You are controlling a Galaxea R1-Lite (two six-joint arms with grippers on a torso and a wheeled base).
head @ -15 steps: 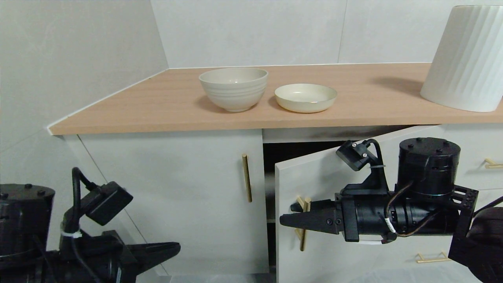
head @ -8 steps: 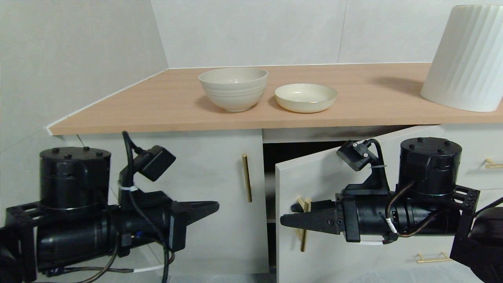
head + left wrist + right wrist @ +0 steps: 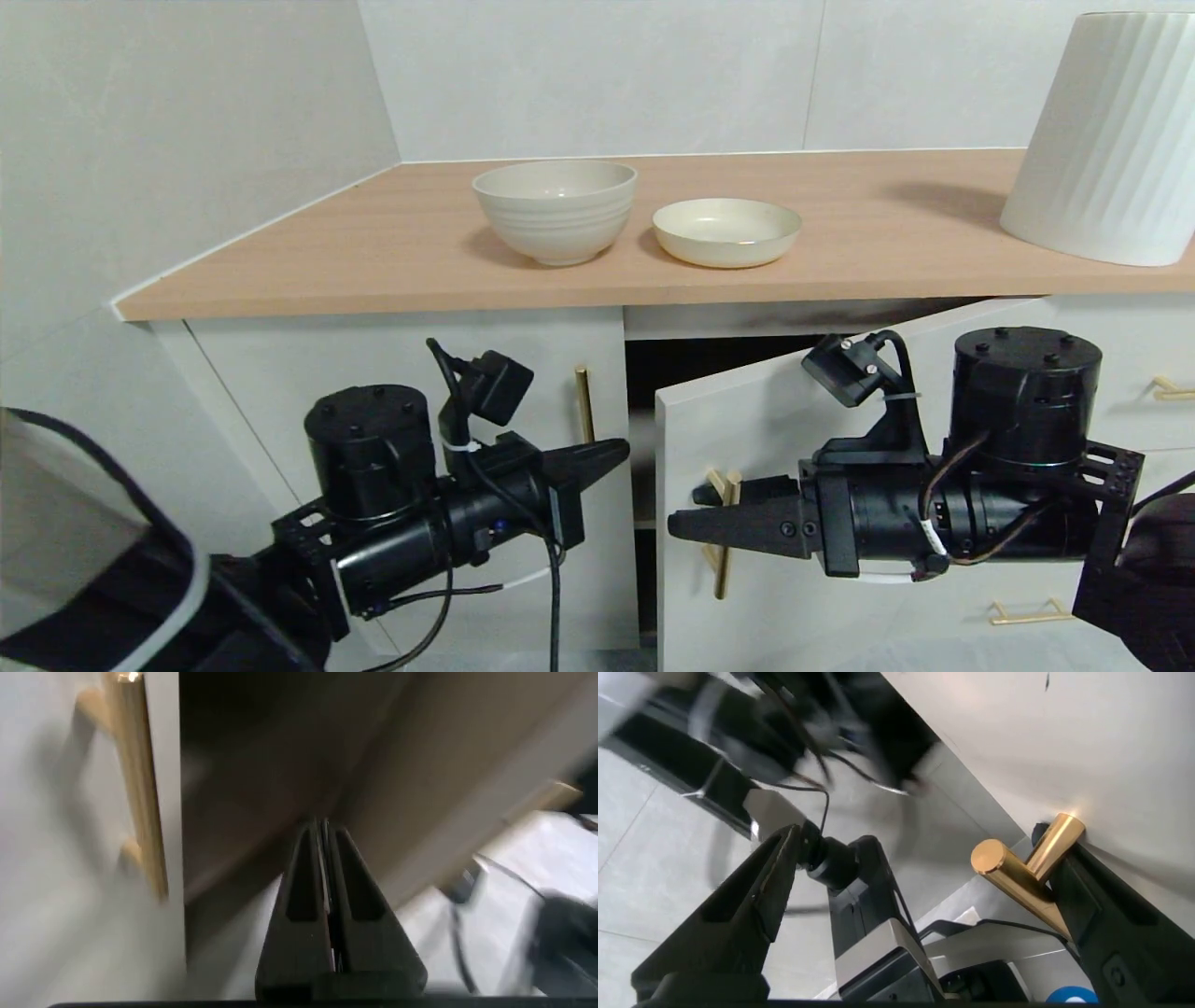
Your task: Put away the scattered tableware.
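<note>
With my right gripper (image 3: 689,509) apart around the door handle (image 3: 719,569), I'd wedge my pressed-together left gripper (image 3: 611,454) behind the cabinet door (image 3: 747,425) and swing it wide.

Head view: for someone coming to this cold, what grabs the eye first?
The two black arms in front of the cabinet stand out. The right claw is open around the brass handle of the partly open door, and the left claw, shut, points at the dark gap beside it. Above them, a deep bowl and a shallow dish sit side by side on the wooden counter.
</note>
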